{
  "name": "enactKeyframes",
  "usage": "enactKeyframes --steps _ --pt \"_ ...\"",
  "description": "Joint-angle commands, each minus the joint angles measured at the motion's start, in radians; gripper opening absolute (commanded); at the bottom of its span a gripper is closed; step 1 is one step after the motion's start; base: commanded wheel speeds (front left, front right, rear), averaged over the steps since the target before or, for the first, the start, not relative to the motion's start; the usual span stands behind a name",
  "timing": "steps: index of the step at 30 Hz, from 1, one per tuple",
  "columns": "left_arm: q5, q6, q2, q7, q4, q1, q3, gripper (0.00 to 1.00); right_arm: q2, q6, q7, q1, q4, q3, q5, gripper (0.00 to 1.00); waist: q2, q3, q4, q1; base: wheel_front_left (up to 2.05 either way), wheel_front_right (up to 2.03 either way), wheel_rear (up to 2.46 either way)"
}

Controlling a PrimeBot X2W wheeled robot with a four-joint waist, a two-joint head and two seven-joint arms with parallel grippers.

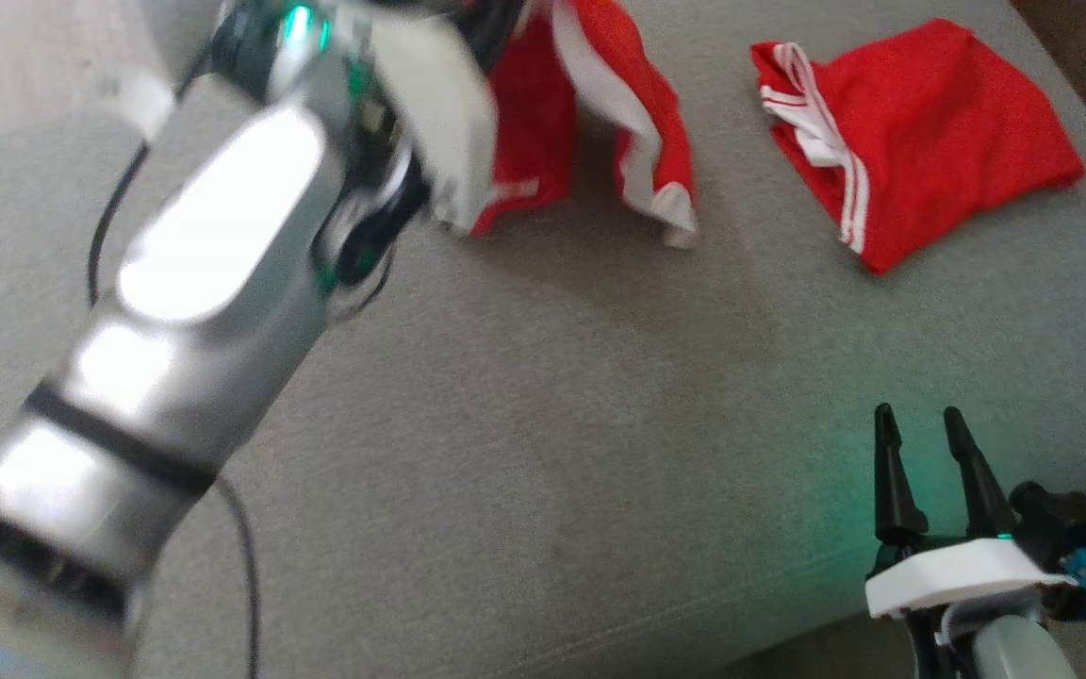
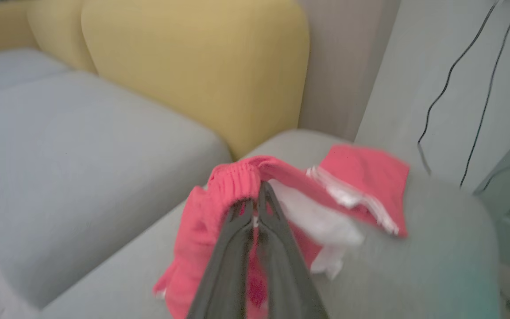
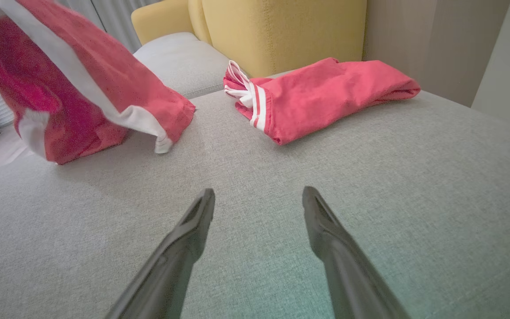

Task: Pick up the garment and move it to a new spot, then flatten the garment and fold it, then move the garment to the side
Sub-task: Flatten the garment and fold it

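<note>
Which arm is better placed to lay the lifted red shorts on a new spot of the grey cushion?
Left. The left fingers are shut on the waistband of the red shorts, which hang over the grey cushion. The right fingers stand open, empty, apart from them.

soft daylight, motion-blurred left arm (image 1: 204,283)

Folded garment (image 1: 939,132) on cushion (image 1: 543,424); hanging garment (image 1: 656,123) leftward.
</note>
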Motion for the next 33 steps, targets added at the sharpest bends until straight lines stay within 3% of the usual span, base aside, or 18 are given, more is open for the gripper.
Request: enactKeyframes --steps 1,4,9,12,14,17,21,27,33 --pt "0.004 -0.003 0.088 0.05 -0.059 0.018 0.014 0.0 -0.008 -0.001 -0.011 -0.005 -0.028 0.016 -0.004 1.0 0.0 -0.004 0.023 0.0 0.0 0.0 0.0" --pt "-0.023 0.005 0.21 0.181 -0.189 0.129 -0.017 0.0 -0.008 -0.001 -0.011 0.016 -0.024 -0.003 -0.012 1.0 0.0 -0.011 0.062 0.0 0.0 0.0 0.0" --pt "-0.106 0.068 0.426 0.382 -0.457 0.33 -0.039 0.0 -0.008 -0.001 -0.011 0.03 -0.027 -0.018 -0.028 1.0 0.0 -0.013 0.14 0.0 0.0 0.0 0.0" --pt "-0.164 0.118 0.52 0.452 -0.584 0.447 -0.044 0.0 -0.008 -0.001 -0.011 0.023 -0.034 -0.018 -0.036 1.0 0.0 -0.005 0.179 0.0 0.0 0.0 0.0" --pt "-0.187 0.16 0.553 0.454 -0.632 0.515 -0.042 0.0 -0.008 -0.001 -0.011 0.016 -0.036 -0.014 -0.042 1.0 0.0 0.0 0.202 0.0 0.0 0.0 0.0" --pt "-0.212 0.209 0.568 0.431 -0.652 0.601 -0.041 0.0 -0.008 -0.001 -0.011 0.012 -0.037 -0.009 -0.053 1.0 0.0 0.004 0.229 0.0 0.0 0.0 0.0" --pt "-0.257 0.248 0.544 0.382 -0.62 0.683 -0.027 0.0 -0.008 -0.001 -0.011 0.017 -0.037 -0.01 -0.069 1.0 0.0 0.002 0.257 0.0 0.0 0.0 0.0" --pt "-0.294 0.273 0.451 0.267 -0.486 0.718 0.018 0.0 -0.008 -0.001 -0.011 0.027 -0.034 -0.011 -0.093 1.0 0.0 -0.003 0.29 0.0 0.0 0.0 0.0" --pt "-0.247 0.295 0.368 0.119 -0.338 0.711 0.035 0.0 -0.008 -0.001 -0.011 0.035 -0.028 -0.007 -0.106 1.0 0.0 -0.027 0.298 0.0 0.0 0.0 0.0"
